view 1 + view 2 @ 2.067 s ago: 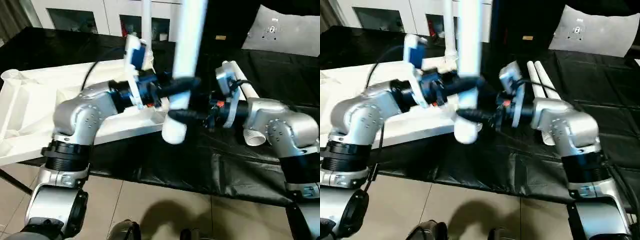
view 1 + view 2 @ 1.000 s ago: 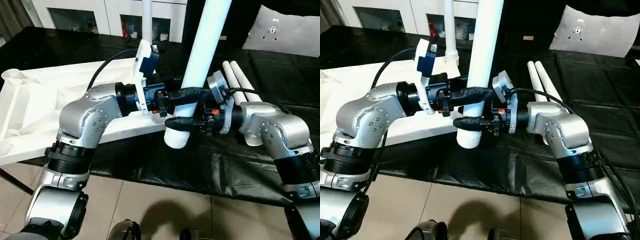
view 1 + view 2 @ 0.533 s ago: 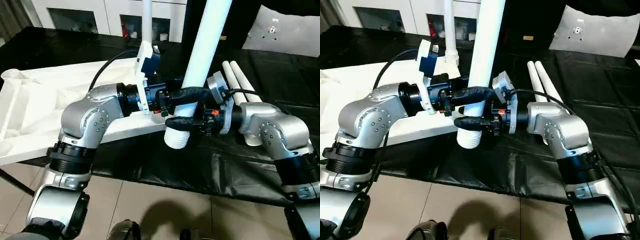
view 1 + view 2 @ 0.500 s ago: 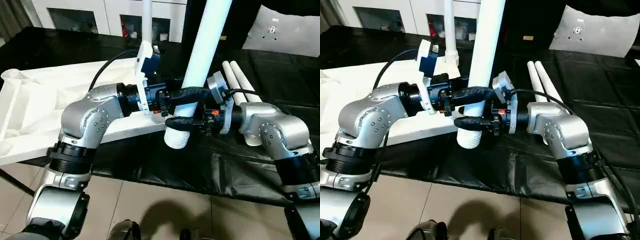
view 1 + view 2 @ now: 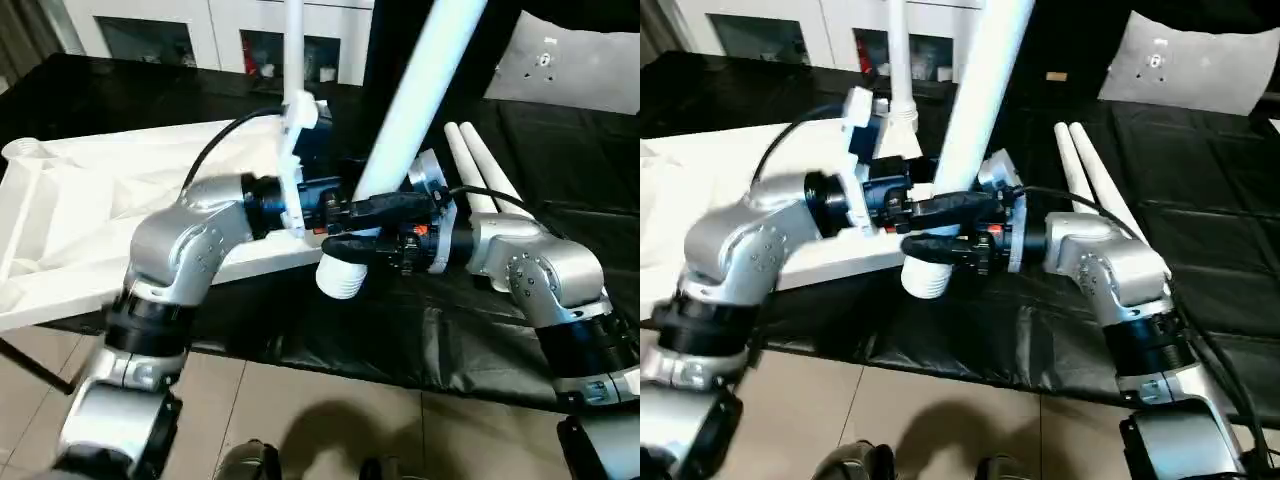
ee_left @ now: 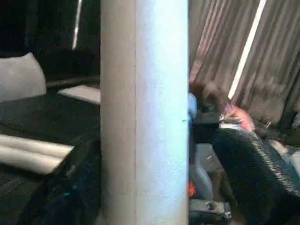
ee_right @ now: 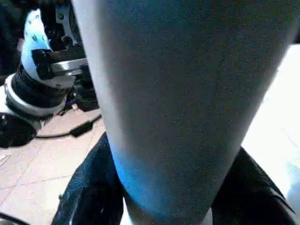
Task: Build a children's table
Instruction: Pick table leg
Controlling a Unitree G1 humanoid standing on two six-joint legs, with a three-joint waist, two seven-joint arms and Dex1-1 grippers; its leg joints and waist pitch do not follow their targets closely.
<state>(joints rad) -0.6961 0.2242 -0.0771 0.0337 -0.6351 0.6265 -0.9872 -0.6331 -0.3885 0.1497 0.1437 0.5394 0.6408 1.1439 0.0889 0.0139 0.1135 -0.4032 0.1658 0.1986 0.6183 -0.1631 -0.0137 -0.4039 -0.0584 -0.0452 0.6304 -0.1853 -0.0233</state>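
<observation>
Over the near edge of the black tabletop [image 5: 400, 330], keep the right claw [image 5: 340, 240] pinched on the lower part of the white table leg [image 5: 420, 90], just above its ribbed plug end [image 5: 340, 280], while the left claw [image 5: 400, 200] stands spread around the same shaft with one finger [image 6: 255, 173] clear of the plastic. Judged as a hand-over or re-grip before socketing: hold the leg firm with the right claw alone, bring it upright from its lean toward 1 o'clock, then carry the plug end toward 9 o'clock to a free round corner socket on the upturned table top [image 5: 90, 200]. Line the plug squarely over the socket before pressing, since a tilted entry would likely jam or skid on smooth plastic. Watch the long upper end, which could swing wide. All white, long, round and tapered, wider at the plug. At 11 o'clock, one leg already upright [image 5: 294, 40] in a far corner; at 2 o'clock, two spare legs [image 5: 480, 170] lying side by side.
</observation>
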